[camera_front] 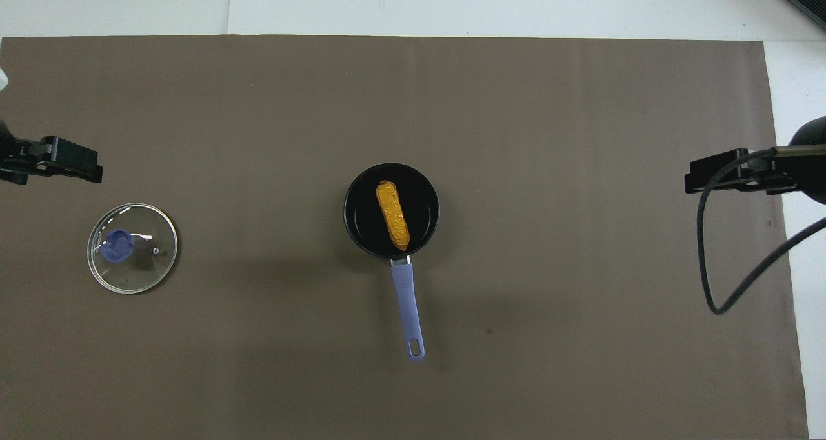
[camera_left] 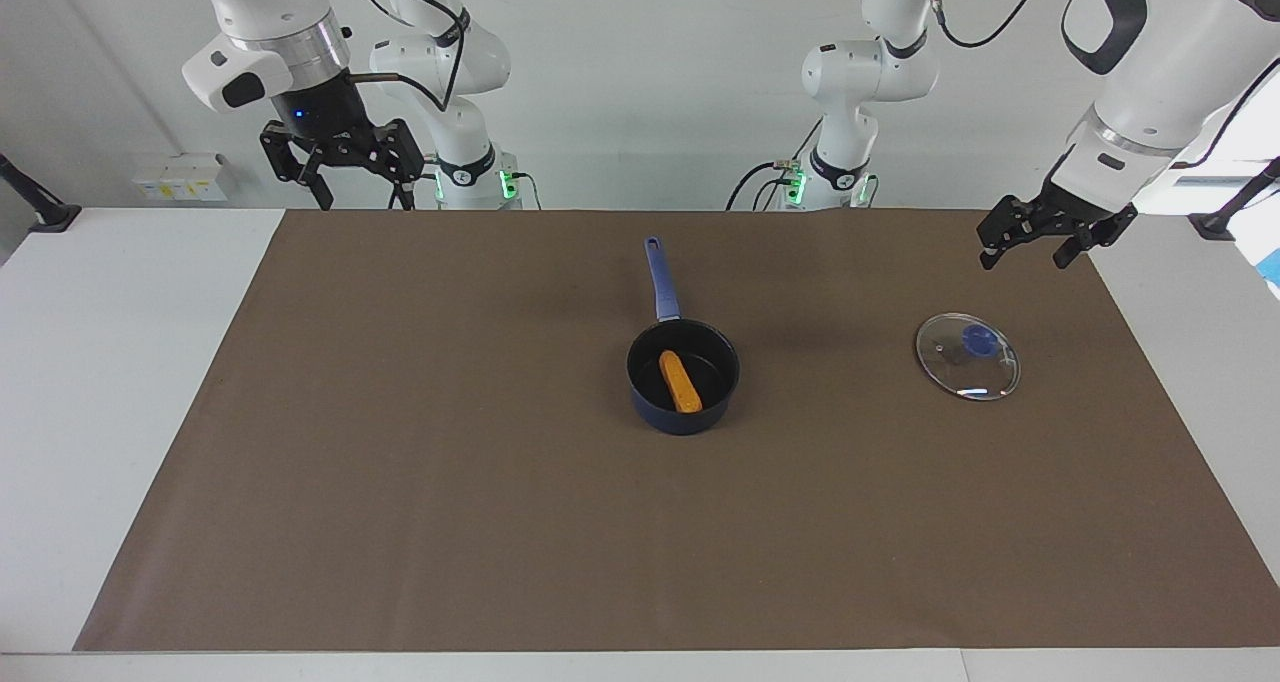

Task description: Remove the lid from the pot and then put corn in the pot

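Note:
The dark blue pot [camera_left: 682, 420] stands in the middle of the brown mat, uncovered, with its long handle [camera_left: 660, 282] pointing toward the robots. The orange-yellow corn [camera_left: 680, 382] lies inside it on the black bottom; it also shows in the overhead view [camera_front: 393, 215], in the pot [camera_front: 359, 224]. The glass lid [camera_left: 967, 357] with its blue knob lies flat on the mat toward the left arm's end, also in the overhead view [camera_front: 132, 248]. My left gripper [camera_left: 1028, 255] is open and empty, raised over the mat near the lid. My right gripper [camera_left: 360, 198] is open and empty, raised over the mat's edge at the right arm's end.
The brown mat [camera_left: 400, 462] covers most of the white table [camera_left: 110, 362]. A black cable [camera_front: 710, 266] hangs from the right arm. Small white boxes [camera_left: 180, 177] sit by the wall near the right arm.

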{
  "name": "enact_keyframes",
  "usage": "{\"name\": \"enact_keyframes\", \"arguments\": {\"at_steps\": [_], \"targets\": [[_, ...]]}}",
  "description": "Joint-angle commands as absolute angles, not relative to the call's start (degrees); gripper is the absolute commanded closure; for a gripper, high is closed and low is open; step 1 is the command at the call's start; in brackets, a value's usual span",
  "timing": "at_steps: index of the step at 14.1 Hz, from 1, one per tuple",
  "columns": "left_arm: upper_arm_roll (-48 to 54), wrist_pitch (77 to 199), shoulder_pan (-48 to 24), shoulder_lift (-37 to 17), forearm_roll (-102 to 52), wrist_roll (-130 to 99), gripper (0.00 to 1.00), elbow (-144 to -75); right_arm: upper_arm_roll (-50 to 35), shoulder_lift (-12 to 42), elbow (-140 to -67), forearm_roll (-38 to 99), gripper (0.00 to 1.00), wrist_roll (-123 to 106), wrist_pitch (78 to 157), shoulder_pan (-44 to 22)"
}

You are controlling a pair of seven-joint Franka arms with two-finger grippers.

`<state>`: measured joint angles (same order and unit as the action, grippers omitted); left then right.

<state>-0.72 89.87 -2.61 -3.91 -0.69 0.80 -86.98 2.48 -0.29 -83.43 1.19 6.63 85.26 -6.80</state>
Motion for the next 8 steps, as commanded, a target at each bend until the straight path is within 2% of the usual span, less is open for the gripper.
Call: {"name": "enact_keyframes", "arguments": {"at_steps": [1,8], "targets": [[-0.97,88.77,-2.99,-3.25,-0.18,1.32,0.00,-86.92,1.76,-2.10,-87.09,1.58,0.00,4.75,84.82,-4.05],[-0.70,86.84,-2.46,-3.16,0.00,1.32,0.00,-86.40,1.93,-2.11,-87.19,0.53,0.00,-1.32,83.94,-2.55]]}}
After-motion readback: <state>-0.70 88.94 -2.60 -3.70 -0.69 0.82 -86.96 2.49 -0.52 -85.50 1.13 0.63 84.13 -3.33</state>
